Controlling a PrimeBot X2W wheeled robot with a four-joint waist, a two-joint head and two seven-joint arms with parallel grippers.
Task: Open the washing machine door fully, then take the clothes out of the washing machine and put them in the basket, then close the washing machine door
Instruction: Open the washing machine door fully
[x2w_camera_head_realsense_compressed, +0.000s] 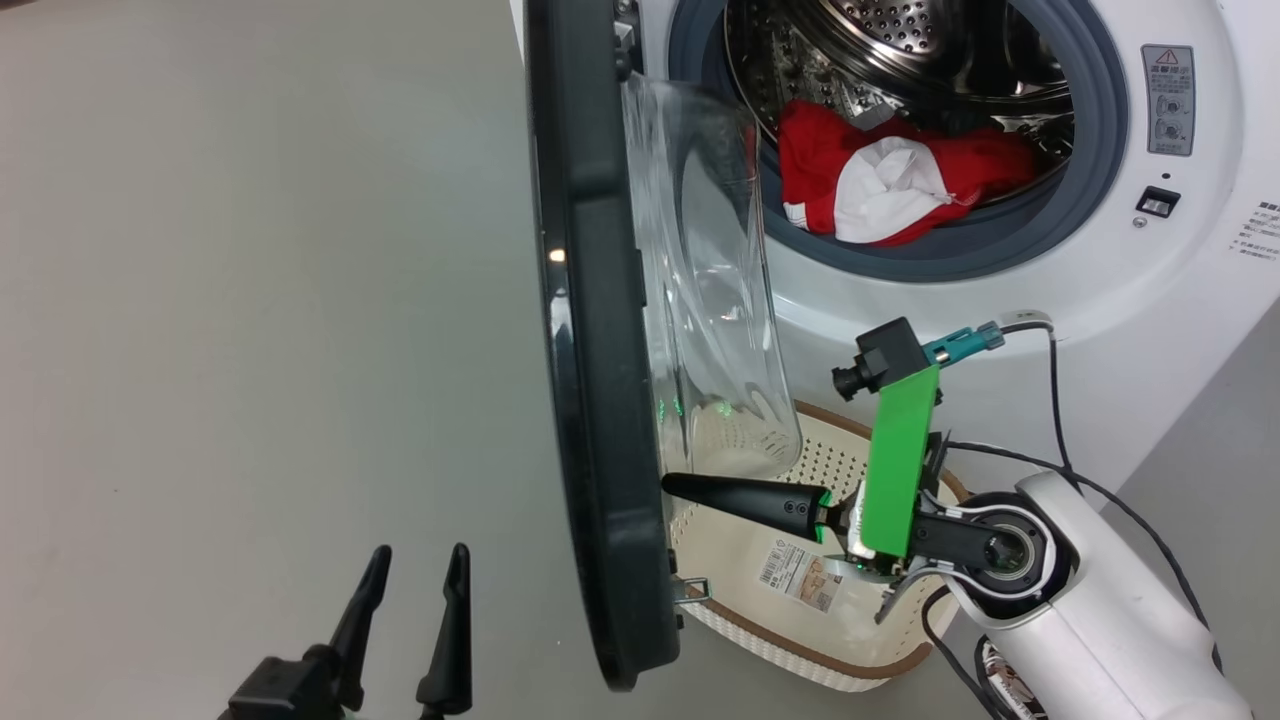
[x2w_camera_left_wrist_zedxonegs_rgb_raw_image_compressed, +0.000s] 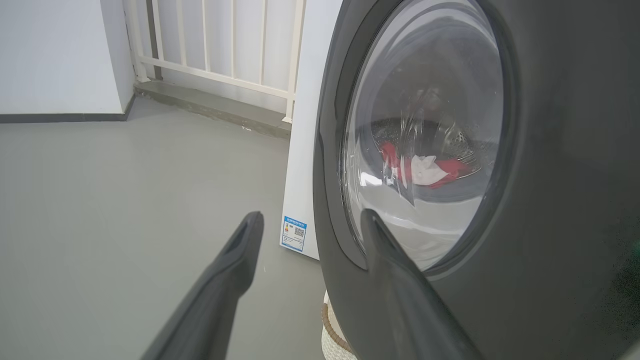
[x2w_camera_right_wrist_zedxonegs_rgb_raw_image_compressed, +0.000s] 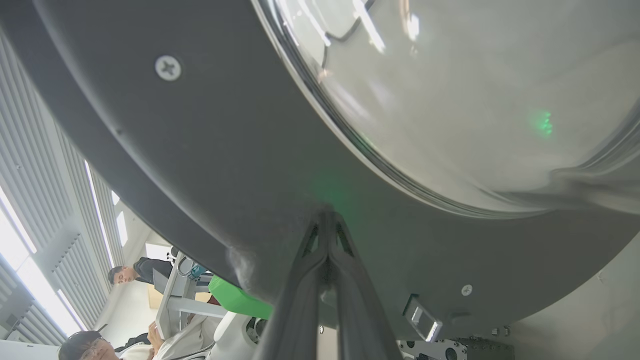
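The washing machine door (x2w_camera_head_realsense_compressed: 590, 380) stands swung out from the washing machine (x2w_camera_head_realsense_compressed: 1100, 280), edge-on, with its glass bowl above the basket (x2w_camera_head_realsense_compressed: 735, 600) on the floor (x2w_camera_head_realsense_compressed: 250, 300) at the machine's foot. The clothes (x2w_camera_head_realsense_compressed: 880, 180) lie heaped at the drum's front lip. The right gripper (x2w_camera_head_realsense_compressed: 668, 484), fingers pinched together and holding nothing, touches the door's inner rim below the glass. The left gripper (x2w_camera_head_realsense_compressed: 420, 552), spread wide and empty, hangs on the door's outer side, apart from it.

A grey floor (x2w_camera_left_wrist_zedxonegs_rgb_raw_image_compressed: 100, 200) runs back to a white railing (x2w_camera_left_wrist_zedxonegs_rgb_raw_image_compressed: 220, 45) beside a white wall (x2w_camera_left_wrist_zedxonegs_rgb_raw_image_compressed: 55, 55). Far off, a person in a dark top (x2w_camera_right_wrist_zedxonegs_rgb_raw_image_compressed: 137, 270) and another person (x2w_camera_right_wrist_zedxonegs_rgb_raw_image_compressed: 82, 347) are near bright strips of light (x2w_camera_right_wrist_zedxonegs_rgb_raw_image_compressed: 100, 200).
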